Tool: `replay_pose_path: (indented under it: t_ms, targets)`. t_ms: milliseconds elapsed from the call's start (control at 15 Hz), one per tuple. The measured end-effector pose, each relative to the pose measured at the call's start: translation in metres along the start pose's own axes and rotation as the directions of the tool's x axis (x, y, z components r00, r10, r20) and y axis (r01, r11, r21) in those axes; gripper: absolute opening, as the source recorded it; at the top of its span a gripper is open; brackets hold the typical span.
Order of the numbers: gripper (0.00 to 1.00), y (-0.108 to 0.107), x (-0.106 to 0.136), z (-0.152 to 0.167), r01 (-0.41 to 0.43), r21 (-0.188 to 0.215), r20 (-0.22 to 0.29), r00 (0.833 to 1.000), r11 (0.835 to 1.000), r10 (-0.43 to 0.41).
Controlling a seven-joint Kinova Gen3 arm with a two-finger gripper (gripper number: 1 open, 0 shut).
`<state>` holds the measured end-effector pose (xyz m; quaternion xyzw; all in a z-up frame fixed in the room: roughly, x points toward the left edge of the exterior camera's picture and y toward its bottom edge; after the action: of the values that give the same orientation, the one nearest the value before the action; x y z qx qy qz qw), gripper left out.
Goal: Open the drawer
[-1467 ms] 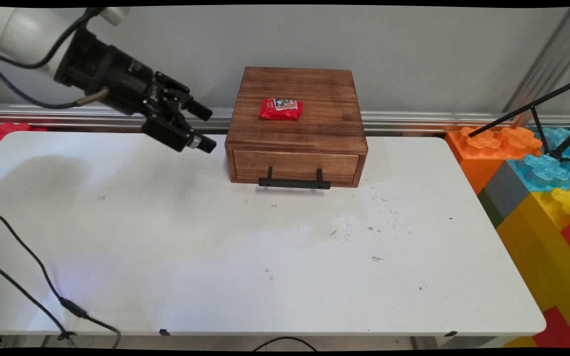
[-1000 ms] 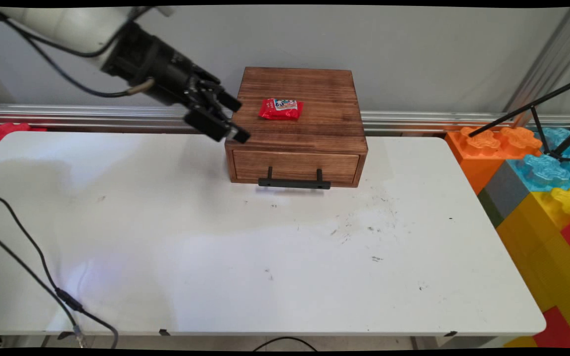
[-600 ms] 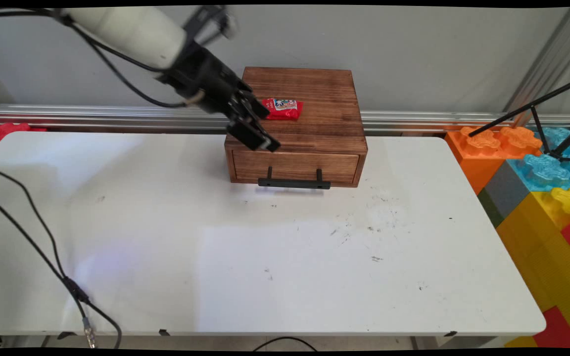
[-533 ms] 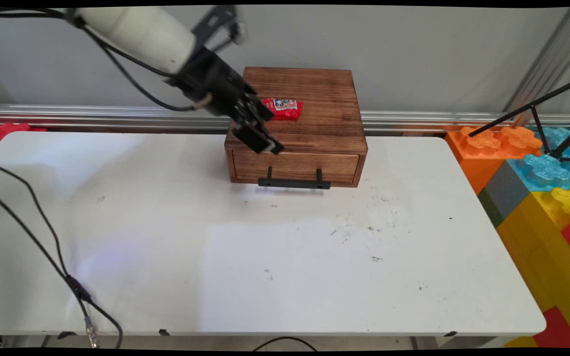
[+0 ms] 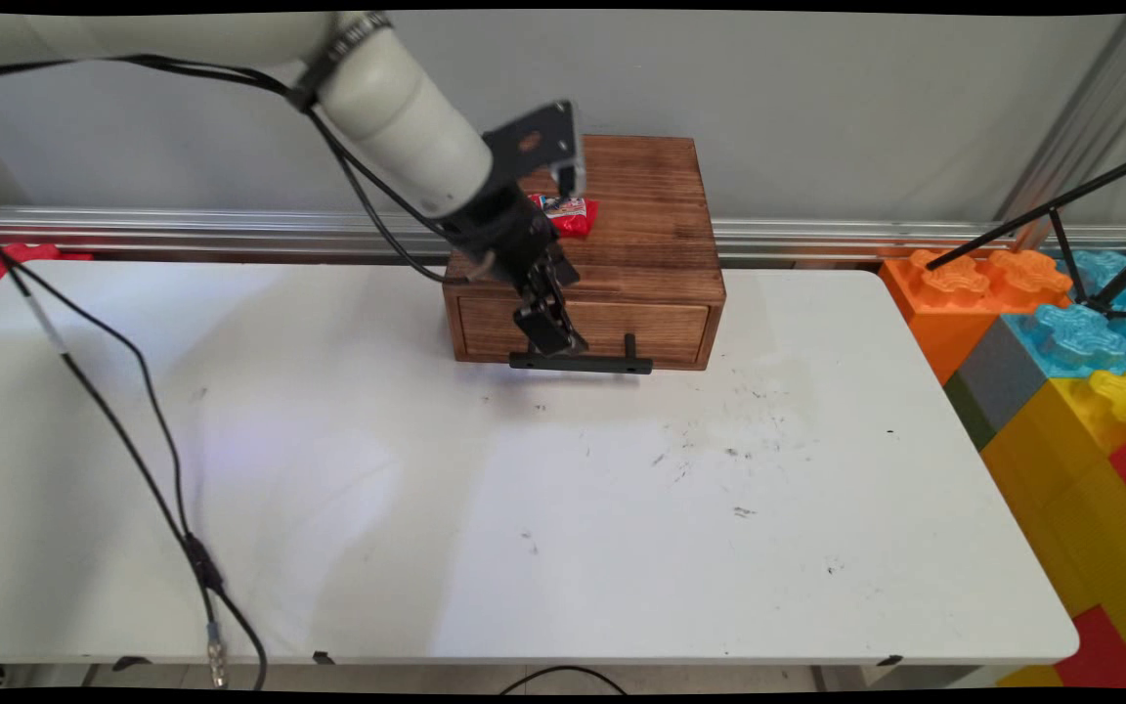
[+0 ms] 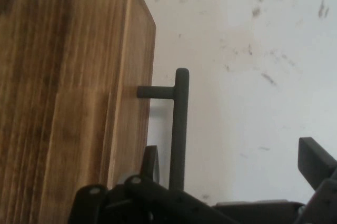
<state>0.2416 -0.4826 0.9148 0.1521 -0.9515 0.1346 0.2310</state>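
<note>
Find the jaws wide open and holding nothing, pointed down at the front of the drawer (image 5: 641, 330). In the hand view, see one finger (image 6: 151, 162) in the gap between drawer front and handle bar (image 6: 179, 129), the other finger (image 6: 315, 162) well out on the far side of the bar; cannot tell whether either touches it.

Judge the handle bar rigid, thin and smooth, carried on two short posts. Rate the span between the posts as the sound place for a hold, fingers across the bar.

Judge the wooden box (image 5: 651, 225) stiff and fairly heavy, yet liable to slide on the smooth worktop (image 5: 524, 508). Locate it at the worktop's far edge, near the wall.

Note a red packet (image 5: 571, 213) lying on the box top, probably light and crinkly. Record coloured building blocks (image 5: 1061, 372) off to the picture's right.
</note>
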Motion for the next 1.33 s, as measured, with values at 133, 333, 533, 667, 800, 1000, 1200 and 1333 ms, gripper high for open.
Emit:
replay_pose_path:
  t_ms: [133, 333, 533, 667, 800, 1000, 1200, 1333]
  targets:
    - [1.00, -0.001, 0.002, 0.021, -0.051, -0.005, 0.036, 0.998, 0.999, 0.051]
    - [1.00, -0.002, 0.001, 0.047, -0.106, -0.015, 0.085, 0.991, 0.994, 0.107]
    - [1.00, -0.003, -0.004, 0.070, -0.144, -0.025, 0.126, 0.981, 0.989, 0.146]
    - [1.00, -0.004, -0.007, 0.084, -0.163, -0.030, 0.146, 0.975, 0.986, 0.166]
    - [1.00, -0.004, -0.009, 0.096, -0.179, -0.035, 0.161, 0.970, 0.983, 0.182]
    - [1.00, -0.003, -0.012, 0.113, -0.185, -0.044, 0.176, 0.966, 0.982, 0.190]
    - [1.00, -0.002, -0.014, 0.126, -0.181, -0.051, 0.184, 0.965, 0.982, 0.188]
    - [1.00, -0.001, -0.015, 0.131, -0.178, -0.054, 0.186, 0.965, 0.983, 0.185]
